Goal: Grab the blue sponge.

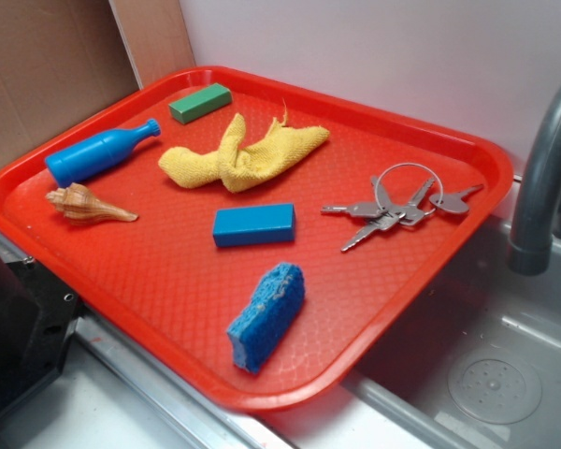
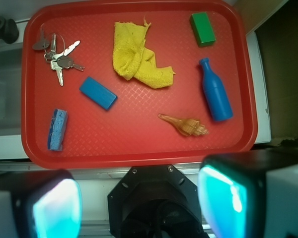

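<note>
Wide-spread hand (image 2: 139,203) high above tray (image 2: 139,153), blue sponge (image 2: 57,129) untouched

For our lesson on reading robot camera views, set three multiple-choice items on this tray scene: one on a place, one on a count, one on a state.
1. Which item lies closest to the blue sponge?
A. green block
B. blue block
C. seashell

2. How many blue things lie on the red tray?
A. one
B. two
C. three

3. What state is the gripper in?
A. open, holding nothing
B. shut on the sponge
C. shut on the keys

Answers:
1 B: the blue block sits just beyond the sponge, while the green block and seashell lie farther off.
2 C: sponge, blue block and blue bottle.
3 A: in the wrist view the jaws stand wide apart with nothing between them, short of the tray.
</note>
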Controlling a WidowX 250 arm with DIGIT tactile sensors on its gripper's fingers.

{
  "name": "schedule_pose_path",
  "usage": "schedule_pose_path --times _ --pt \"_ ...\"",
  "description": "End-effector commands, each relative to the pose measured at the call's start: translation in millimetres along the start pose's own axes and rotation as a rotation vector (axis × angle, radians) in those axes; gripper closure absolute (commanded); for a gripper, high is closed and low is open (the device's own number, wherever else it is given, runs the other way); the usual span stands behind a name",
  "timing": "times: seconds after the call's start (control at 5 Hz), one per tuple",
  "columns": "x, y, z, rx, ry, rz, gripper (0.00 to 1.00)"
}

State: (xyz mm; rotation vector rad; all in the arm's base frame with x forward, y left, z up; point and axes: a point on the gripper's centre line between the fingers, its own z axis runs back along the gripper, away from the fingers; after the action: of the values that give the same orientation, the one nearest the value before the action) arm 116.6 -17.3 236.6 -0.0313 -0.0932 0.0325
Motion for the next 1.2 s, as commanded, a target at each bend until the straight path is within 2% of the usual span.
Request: schedule_pose_path --times 0.0,0.2,0.4,0.6,0.8,1.0 --pt "0.0 0.0 0.0 0.000 0.000 0.000 0.00" --pt "14.0 -45.6 -53.1 -0.009 -0.026 0.135 0.00" --pt "13.7 -96.9 -96.7 -0.092 -0.028 0.199 0.00" --pt "25.3 -129.7 -138.5 -0.074 -0.022 0.256 0.00" --pt "31.6 -136.4 -173.4 -0.064 0.034 0.216 0.00" --pt "22.7 -145.0 -196.4 -0.111 0.101 0.148 0.00"
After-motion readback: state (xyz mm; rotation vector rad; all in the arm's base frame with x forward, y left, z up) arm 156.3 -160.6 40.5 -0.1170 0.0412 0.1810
